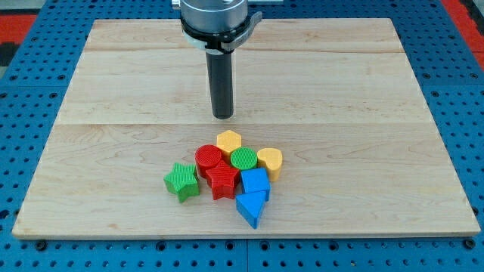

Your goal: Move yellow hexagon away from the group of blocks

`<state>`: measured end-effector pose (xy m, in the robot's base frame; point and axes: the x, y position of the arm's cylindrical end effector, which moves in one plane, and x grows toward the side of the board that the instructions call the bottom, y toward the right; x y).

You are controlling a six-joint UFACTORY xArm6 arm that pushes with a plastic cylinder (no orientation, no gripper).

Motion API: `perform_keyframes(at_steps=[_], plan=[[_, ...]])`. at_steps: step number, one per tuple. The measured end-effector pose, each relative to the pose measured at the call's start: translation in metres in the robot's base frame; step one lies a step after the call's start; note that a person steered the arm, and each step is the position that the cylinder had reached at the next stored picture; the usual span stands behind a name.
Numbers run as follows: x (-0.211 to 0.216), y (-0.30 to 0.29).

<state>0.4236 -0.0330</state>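
Yellow hexagon [228, 140] sits at the 12 o'clock edge of a tight group of blocks on the wooden board [113, 91]. It touches the red cylinder [208, 158] at its 7 o'clock and the green cylinder [243, 159] at its 5 o'clock. At 3 o'clock of the green cylinder stands the yellow heart [270, 160], touching it. The red star [221, 180] lies under the two cylinders, near the middle of the group. The green star [181, 180] is at the 9 o'clock side of the group, just beside the red star. At the 5 o'clock side there are two blue blocks: a blue cube [255, 182] and, below it, a blue triangle [251, 208].

My tip [223, 116] rests on the board at 12 o'clock of the yellow hexagon, near it but apart, with bare wood between them. The arm has no fingers, only the straight dark rod, so it grips nothing.
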Motion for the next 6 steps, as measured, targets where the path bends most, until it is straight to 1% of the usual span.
perform_keyframes(at_steps=[2, 3, 4, 5, 6], plan=[[-0.007, 0.000], [-0.013, 0.029], [-0.003, 0.091], [0.074, 0.163], [0.090, 0.170]])
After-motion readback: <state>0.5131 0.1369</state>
